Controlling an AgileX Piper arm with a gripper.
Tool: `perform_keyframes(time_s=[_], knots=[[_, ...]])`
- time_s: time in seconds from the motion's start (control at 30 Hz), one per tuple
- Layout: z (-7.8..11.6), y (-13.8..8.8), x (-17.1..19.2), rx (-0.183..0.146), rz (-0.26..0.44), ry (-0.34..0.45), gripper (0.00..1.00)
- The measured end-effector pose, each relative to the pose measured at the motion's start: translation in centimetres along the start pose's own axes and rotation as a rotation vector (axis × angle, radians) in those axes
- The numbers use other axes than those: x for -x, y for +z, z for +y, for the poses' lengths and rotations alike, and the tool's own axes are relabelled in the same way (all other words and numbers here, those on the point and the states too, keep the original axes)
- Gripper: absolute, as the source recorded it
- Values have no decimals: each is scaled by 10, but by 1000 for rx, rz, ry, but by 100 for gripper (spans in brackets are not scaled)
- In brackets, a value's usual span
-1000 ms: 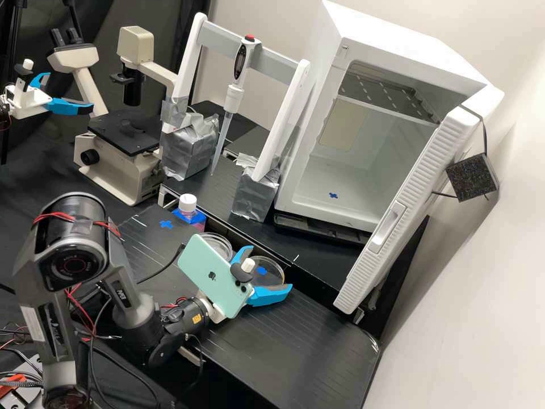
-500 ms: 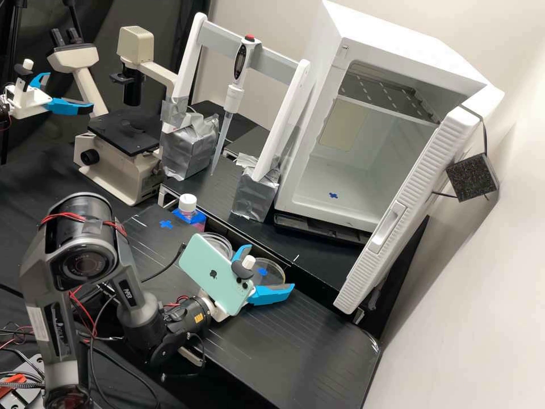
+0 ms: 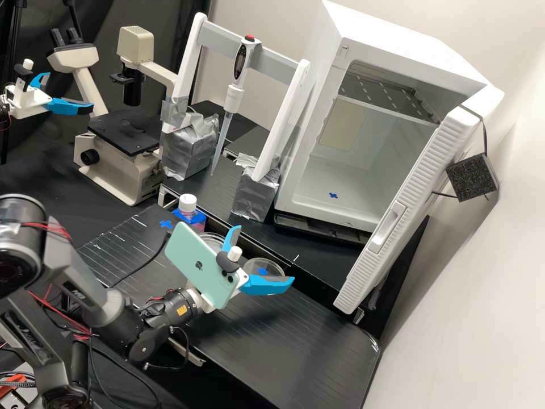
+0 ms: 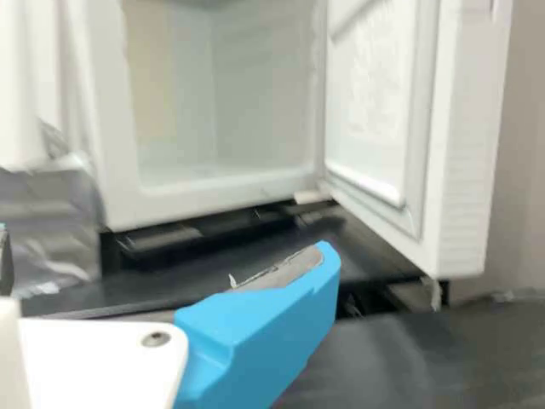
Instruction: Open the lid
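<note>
My gripper is open over the bench, its two blue fingers wide apart with nothing visible between them. A clear round dish lies beyond it, partly behind the lower finger, and a blue mark shows through. Another clear dish is to the left, largely hidden by the phone mounted on the wrist. Whether either dish carries a lid, I cannot tell. Farther left stands a bottle with a white cap and pink contents. In the wrist view the gripper has one finger at the left edge and the other near the middle.
Behind the bench stands a white cabinet with its door swung open. A pipette hangs from a white frame with taped feet. A microscope and a second arm's gripper are at the left.
The arm and its gripper have shifted left in the high view, with the elbow swinging toward the left edge. The fingers look farther apart, and more of the right-hand dish is exposed.
</note>
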Motion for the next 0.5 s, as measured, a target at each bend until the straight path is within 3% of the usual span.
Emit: perform_keyframes(time_s=[0.13,0.3,0.43,0.5], knots=[[-2,-16,11,-14,72,8,100],[-12,-38,18,-34,199,-38,100],[-20,-53,19,-75,284,-61,100],[-24,-58,19,-111,308,-73,100]])
